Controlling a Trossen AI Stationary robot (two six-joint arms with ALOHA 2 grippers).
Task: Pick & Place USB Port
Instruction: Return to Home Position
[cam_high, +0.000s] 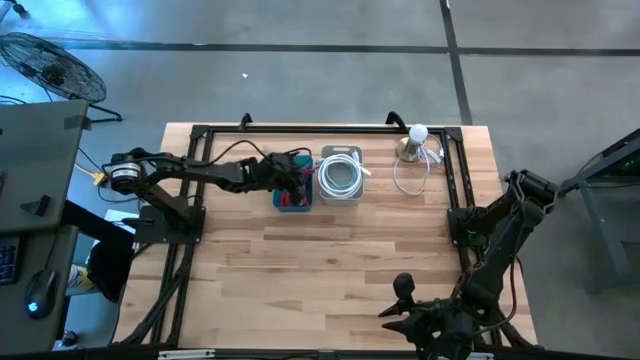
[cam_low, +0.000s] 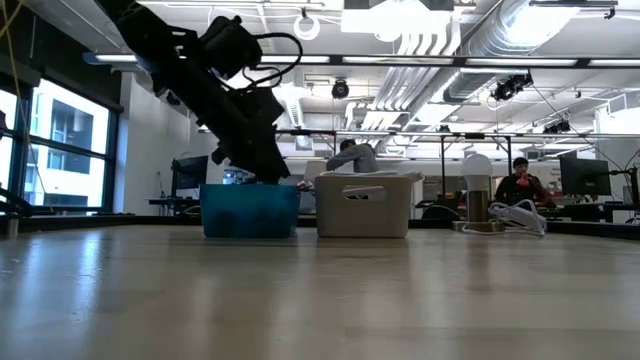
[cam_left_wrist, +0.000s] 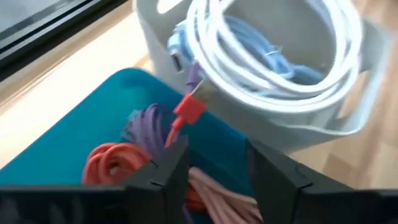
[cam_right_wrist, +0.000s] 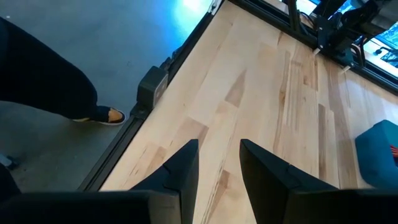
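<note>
A blue bin (cam_high: 293, 192) stands at the table's far middle and holds orange (cam_left_wrist: 109, 158), purple (cam_left_wrist: 146, 121) and pink (cam_left_wrist: 217, 199) coiled cables. A red USB plug (cam_left_wrist: 189, 107) sticks up from them. My left gripper (cam_left_wrist: 217, 152) is open and reaches down into this bin (cam_low: 250, 210), its fingers on either side of the pink coil. Just right of it a white bin (cam_high: 341, 176) holds a white cable coil (cam_left_wrist: 273, 56). My right gripper (cam_right_wrist: 219, 146) is open and waits over bare wood near the table's near edge (cam_high: 390, 312). My left gripper comes slanting down from the table's left into the blue bin. The pink coil (cam_left_wrist: 208, 186) lies between its open fingers, but I cannot tell whether either finger touches it or any other cable.
A lamp with a white bulb (cam_high: 416, 138) and a loose white cable (cam_high: 410, 175) sit at the far right. A black frame (cam_high: 455, 185) runs along the table's edges. Bare wood (cam_high: 330, 270) spreads across the middle and near half. A person's leg (cam_right_wrist: 43, 74) stands beside the table.
</note>
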